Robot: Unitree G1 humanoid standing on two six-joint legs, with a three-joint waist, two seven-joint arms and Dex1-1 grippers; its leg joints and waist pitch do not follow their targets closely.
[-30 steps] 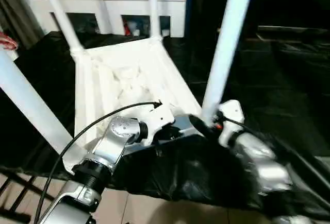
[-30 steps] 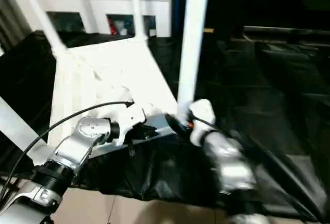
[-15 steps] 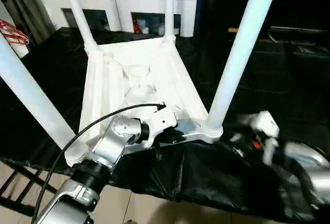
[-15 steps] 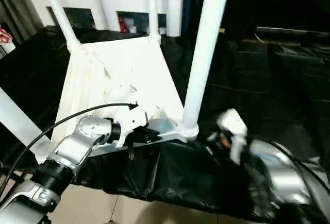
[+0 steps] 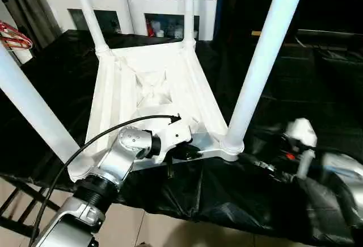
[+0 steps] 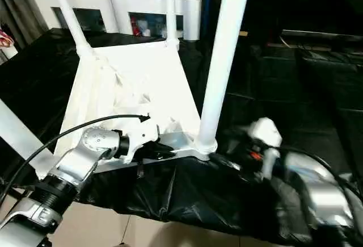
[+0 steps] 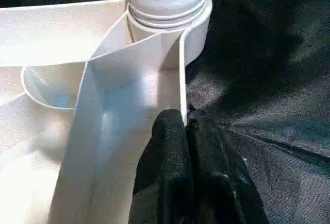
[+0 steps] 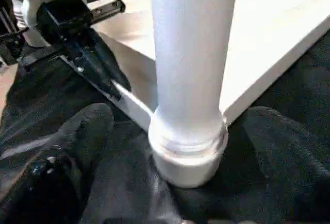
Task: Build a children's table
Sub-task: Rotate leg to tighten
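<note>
Now the children's table (image 5: pixel 153 88) lies upside down on the black-draped tabletop (image 5: pixel 295 76), all four legs standing. The left tool (image 7: pixel 186 131), fingers together, pinches its near rim; the right tool (image 8: pixel 170 147), spread wide, flanks the nearest leg (image 5: pixel 258 76). Keep the rim steady, then test that leg's seating.

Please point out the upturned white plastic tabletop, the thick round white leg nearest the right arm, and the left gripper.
White plastic tabletop (image 5: pixel 150 88), left eye view, ribbed underside.
Round white leg (image 5: pixel 262 59), left eye view, mid-shaft.
Left gripper (image 7: pixel 185 123), left wrist view, fingertips pinching the rim.
</note>
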